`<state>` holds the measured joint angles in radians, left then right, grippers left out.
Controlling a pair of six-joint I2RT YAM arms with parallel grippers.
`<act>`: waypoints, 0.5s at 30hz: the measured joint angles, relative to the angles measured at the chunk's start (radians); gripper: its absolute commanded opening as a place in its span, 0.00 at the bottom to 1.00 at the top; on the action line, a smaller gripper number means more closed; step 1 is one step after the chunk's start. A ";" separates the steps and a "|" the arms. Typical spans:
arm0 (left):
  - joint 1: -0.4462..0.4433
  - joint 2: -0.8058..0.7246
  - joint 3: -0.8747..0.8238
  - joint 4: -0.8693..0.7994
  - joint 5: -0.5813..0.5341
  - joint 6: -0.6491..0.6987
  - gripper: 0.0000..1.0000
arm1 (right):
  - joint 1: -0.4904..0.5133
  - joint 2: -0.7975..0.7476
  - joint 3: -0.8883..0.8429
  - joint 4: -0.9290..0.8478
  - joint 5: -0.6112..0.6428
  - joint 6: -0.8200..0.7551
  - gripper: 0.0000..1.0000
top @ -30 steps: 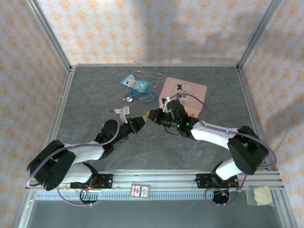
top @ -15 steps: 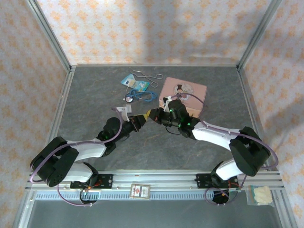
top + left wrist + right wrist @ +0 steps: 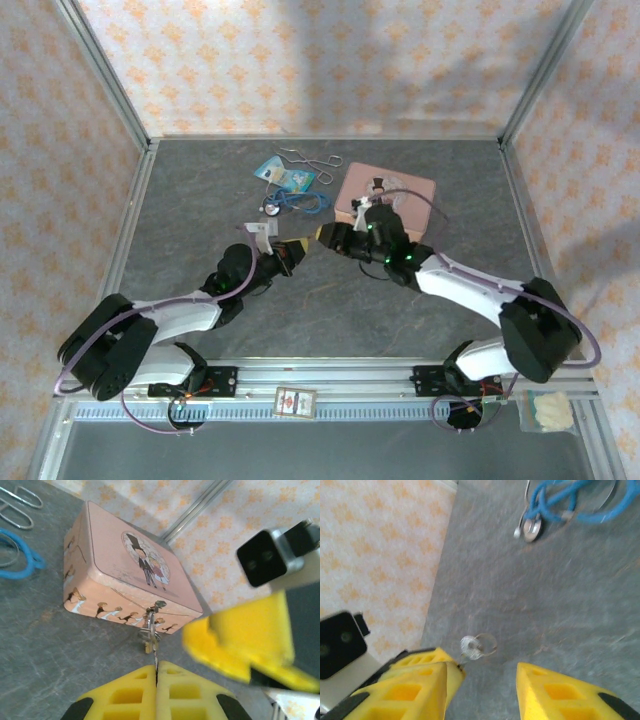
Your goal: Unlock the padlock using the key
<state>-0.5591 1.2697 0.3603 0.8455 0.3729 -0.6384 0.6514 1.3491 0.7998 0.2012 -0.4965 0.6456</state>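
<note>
Left wrist view is showing the left gripper (image 3: 156, 670) now clenching a thin blade, probably the key (image 3: 156, 659), with the tiny padlock (image 3: 148, 642) seemingly hanging at its fingertips above the desk (image 3: 45, 645). The right gripper (image 3: 485, 675) is just releasing, so the handover is looking finished.

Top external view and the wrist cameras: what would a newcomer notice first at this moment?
The two yellow-tipped grippers meet nose to nose at mid-table: the left gripper is shut on a tiny brass and silver metal piece, while the right gripper stands open beside it. Just beyond them sits a pink illustrated tin box, with a blue looped cord to its left.
</note>
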 measured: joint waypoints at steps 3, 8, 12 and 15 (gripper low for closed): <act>0.040 -0.037 0.037 -0.082 0.055 0.063 0.00 | -0.079 -0.045 0.048 -0.075 -0.022 -0.129 0.49; 0.075 -0.042 0.142 -0.238 0.200 0.163 0.00 | -0.144 -0.048 0.101 -0.150 -0.190 -0.337 0.53; 0.076 -0.028 0.227 -0.348 0.315 0.227 0.00 | -0.158 -0.023 0.102 -0.196 -0.342 -0.449 0.51; 0.076 -0.023 0.258 -0.404 0.381 0.259 0.00 | -0.166 0.011 0.102 -0.220 -0.441 -0.509 0.44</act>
<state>-0.4835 1.2472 0.6186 0.4419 0.7544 -0.3798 0.4858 1.3605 0.9020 -0.0185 -0.9379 0.1368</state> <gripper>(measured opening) 0.047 0.475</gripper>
